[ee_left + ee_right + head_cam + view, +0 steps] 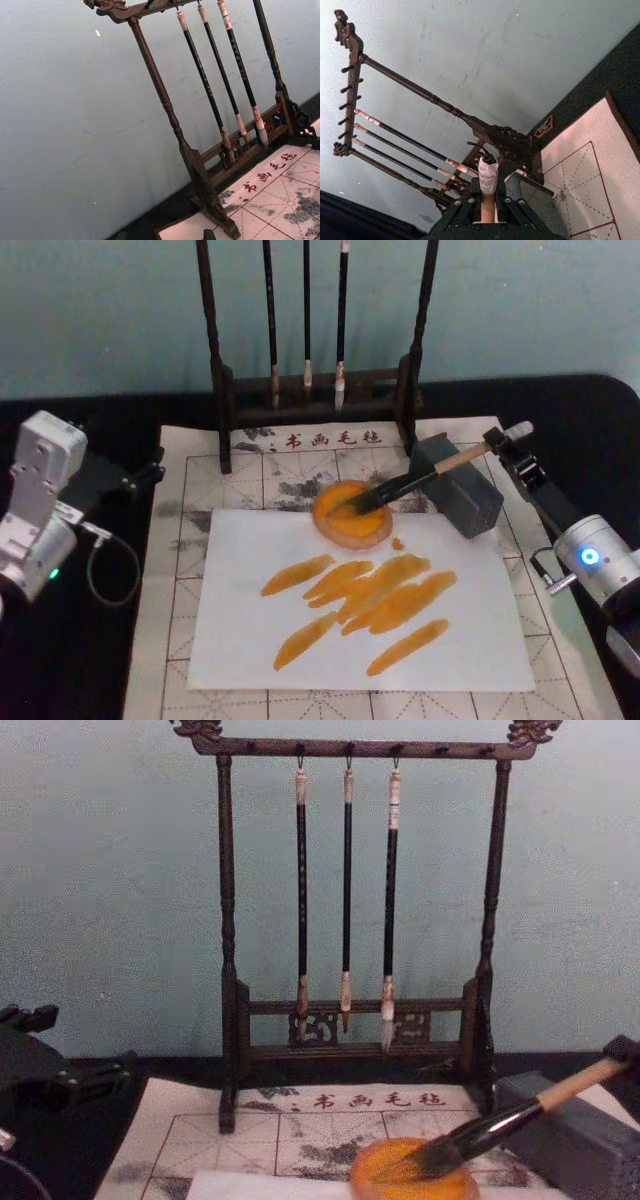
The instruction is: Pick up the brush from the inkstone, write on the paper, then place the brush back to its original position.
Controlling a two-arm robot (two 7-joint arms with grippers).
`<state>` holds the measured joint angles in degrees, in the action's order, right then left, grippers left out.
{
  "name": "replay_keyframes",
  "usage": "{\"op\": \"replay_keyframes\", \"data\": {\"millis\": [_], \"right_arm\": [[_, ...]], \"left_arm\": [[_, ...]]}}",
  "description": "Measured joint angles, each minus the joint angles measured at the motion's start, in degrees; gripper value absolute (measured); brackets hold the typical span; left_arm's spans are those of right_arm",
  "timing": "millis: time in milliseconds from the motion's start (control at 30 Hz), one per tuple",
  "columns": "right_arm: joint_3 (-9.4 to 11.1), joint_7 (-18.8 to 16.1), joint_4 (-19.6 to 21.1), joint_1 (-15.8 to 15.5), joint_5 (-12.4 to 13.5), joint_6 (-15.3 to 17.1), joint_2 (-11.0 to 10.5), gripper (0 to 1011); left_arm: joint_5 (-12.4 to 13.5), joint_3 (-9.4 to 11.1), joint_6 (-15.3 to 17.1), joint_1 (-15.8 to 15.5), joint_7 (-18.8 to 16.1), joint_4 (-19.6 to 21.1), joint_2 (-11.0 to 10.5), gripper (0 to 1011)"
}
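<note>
From my remote station I see behind the work a plain pale blue-green wall (110,900) with some small scratches, and a black table (600,420) reaching to it.

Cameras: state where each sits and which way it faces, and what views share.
Head view: high, looking down on paper, inkstone and brush; left pincer at left, right pincer at right.
Chest view: low, looking level across the mat at the brush rack; pincers at both edges.
Left wrist view: on the left arm, facing rack and wall.
Right wrist view: on the right arm, looking along the brush it clamps.
Shared: all see the rack.
</note>
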<state>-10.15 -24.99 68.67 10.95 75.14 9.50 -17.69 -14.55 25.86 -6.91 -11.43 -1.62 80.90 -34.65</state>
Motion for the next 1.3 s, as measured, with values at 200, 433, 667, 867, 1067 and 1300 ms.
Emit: {"op": "replay_keyframes", "data": {"millis": [200, 433, 667, 867, 1067, 1300], "right_arm": [[0.0, 0.0, 0.0, 0.0, 0.0, 0.01, 0.0, 175], [0.0, -0.01, 0.0, 0.0, 0.0, 0.0, 0.0, 175], [0.0, 0.0, 0.0, 0.0, 0.0, 0.01, 0.0, 175], [0.0, -0.01, 0.0, 0.0, 0.01, 0.01, 0.0, 175], [0.0, -0.09, 0.06, -0.09, 0.52, -0.11, -0.16, 175], [0.41, -0.25, 1.81, -0.92, 2.83, -0.75, -0.89, 175]], "left_arm": [[0.0, 0.0, 0.0, 0.0, 0.0, 0.0, 0.0, 1001], [0.0, 0.0, 0.0, 0.0, 0.0, 0.0, 0.0, 1001], [0.0, 0.0, 0.0, 0.0, 0.0, 0.0, 0.0, 1001], [0.0, 0.0, 0.0, 0.0, 0.0, 0.0, 0.0, 1001], [0.0, 0.0, 0.0, 0.0, 0.0, 0.0, 0.0, 1001], [0.0, 0.0, 0.0, 0.0, 0.0, 0.0, 0.0, 1001]]}}
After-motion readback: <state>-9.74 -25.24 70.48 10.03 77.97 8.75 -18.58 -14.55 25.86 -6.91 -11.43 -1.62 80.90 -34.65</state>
